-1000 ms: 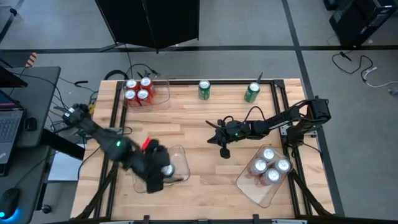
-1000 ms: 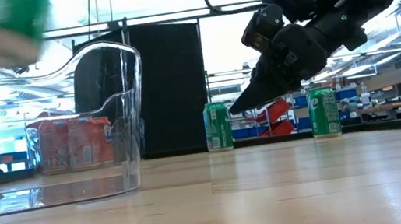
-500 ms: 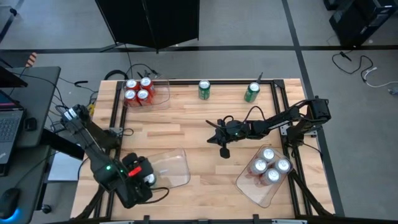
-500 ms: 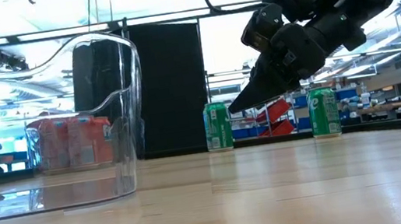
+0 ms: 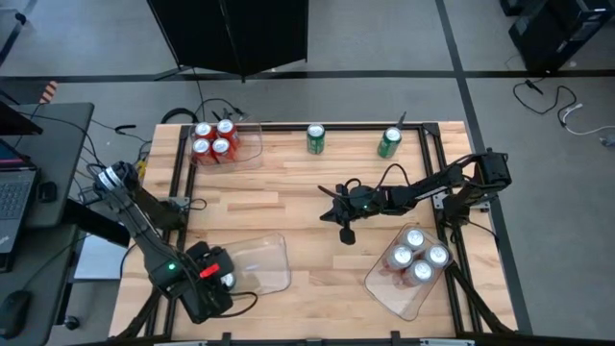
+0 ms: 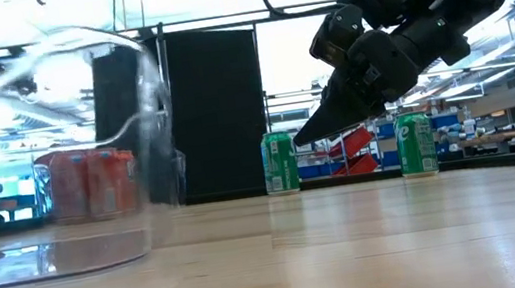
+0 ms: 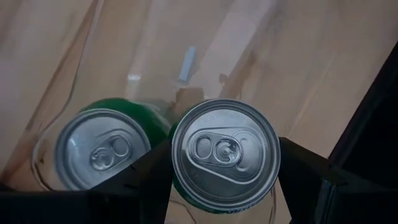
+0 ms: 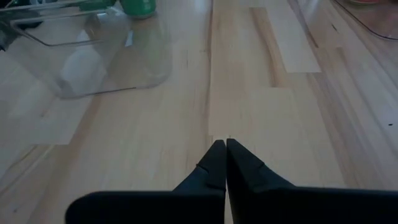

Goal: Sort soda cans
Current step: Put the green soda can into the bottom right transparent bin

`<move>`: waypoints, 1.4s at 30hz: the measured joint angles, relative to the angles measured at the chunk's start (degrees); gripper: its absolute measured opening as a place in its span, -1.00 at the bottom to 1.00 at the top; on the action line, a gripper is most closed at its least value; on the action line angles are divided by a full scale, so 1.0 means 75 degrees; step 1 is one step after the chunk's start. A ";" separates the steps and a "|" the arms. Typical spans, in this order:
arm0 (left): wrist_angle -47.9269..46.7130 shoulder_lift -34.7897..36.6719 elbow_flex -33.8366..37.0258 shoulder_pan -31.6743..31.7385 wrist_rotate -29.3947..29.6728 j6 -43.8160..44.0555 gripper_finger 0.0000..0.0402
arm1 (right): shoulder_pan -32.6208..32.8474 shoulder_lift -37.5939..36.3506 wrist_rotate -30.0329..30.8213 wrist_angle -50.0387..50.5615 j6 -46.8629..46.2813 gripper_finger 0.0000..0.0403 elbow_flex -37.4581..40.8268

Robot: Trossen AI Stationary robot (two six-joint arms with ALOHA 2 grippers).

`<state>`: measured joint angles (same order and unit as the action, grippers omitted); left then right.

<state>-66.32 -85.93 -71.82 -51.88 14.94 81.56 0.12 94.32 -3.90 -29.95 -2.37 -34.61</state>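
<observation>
My left gripper (image 5: 219, 281) is at the table's near-left corner, over the left end of a clear tray (image 5: 261, 265), shut on a green soda can (image 7: 225, 152). A second green can (image 7: 102, 149) stands in that tray beside it. Two more green cans (image 5: 316, 138) (image 5: 389, 142) stand at the far edge. Several red cans (image 5: 213, 140) fill a far-left tray, and several more red cans (image 5: 416, 255) fill a near-right tray. My right gripper (image 5: 346, 234) hangs shut above mid-table, touching nothing. My left gripper pinches the green can between its two fingers (image 7: 146, 177), one on each side of the upper side wall (image 7: 177, 186), just under the silver top. The fingers come from above, pointing down. The can is upright; whether its base rests in the tray is hidden.
The black frame rail (image 5: 176, 183) runs along the table's left edge close to my left arm. Bare wood lies between the trays in the table's middle (image 5: 288, 202). The right arm's gripper (image 6: 309, 139) hovers above it. A desk with a laptop stands left of the table.
My left gripper has carried the green can from above the clear tray's middle toward the table's near-left corner and down, then held there. The clear tray has shifted a little toward the left, and its wall shows blurred in the low view.
</observation>
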 joint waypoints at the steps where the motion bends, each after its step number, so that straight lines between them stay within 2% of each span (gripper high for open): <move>1: 0.0001 0.0000 0.0042 -0.0003 -0.0093 0.0003 0.18 | 0.0000 0.0000 0.0000 0.0000 -0.0001 -1.00 0.0000; 4: 0.0046 -0.0003 0.0118 -0.0008 -0.0304 0.0014 0.18 | 0.0003 0.0000 0.0000 0.0000 0.0000 -1.00 0.0000; 10: 0.0115 -0.0064 0.0109 -0.0017 -0.0677 0.0075 0.48 | 0.0003 0.0000 0.0000 0.0000 0.0000 -1.00 0.0000; 14: 0.0089 -0.0081 0.0109 -0.0017 -0.0969 0.0156 0.56 | 0.0003 0.0000 0.0000 0.0000 0.0000 -1.00 0.0000; 24: -0.0398 -0.0082 0.0082 -0.0017 -0.1563 0.0210 0.58 | 0.0003 0.0000 0.0001 0.0003 0.0000 -1.00 0.0000; 29: -0.1221 -0.0083 0.0103 -0.0019 -0.1477 0.0250 0.54 | 0.0003 0.0000 0.0000 0.0003 0.0000 -1.00 0.0000; 38: -0.1120 -0.0093 -0.0220 0.0015 -0.1456 0.0218 0.49 | 0.0003 -0.0008 0.0000 0.0004 0.0000 -1.00 0.0000; 42: -0.1114 -0.0093 -0.0706 0.0015 -0.0994 0.0215 0.49 | -0.0045 -0.0253 0.0131 0.0027 -0.0033 -0.99 0.0000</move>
<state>-74.68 -86.63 -77.11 -51.77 7.48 83.18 -0.22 92.42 -2.92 -29.75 -2.62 -34.61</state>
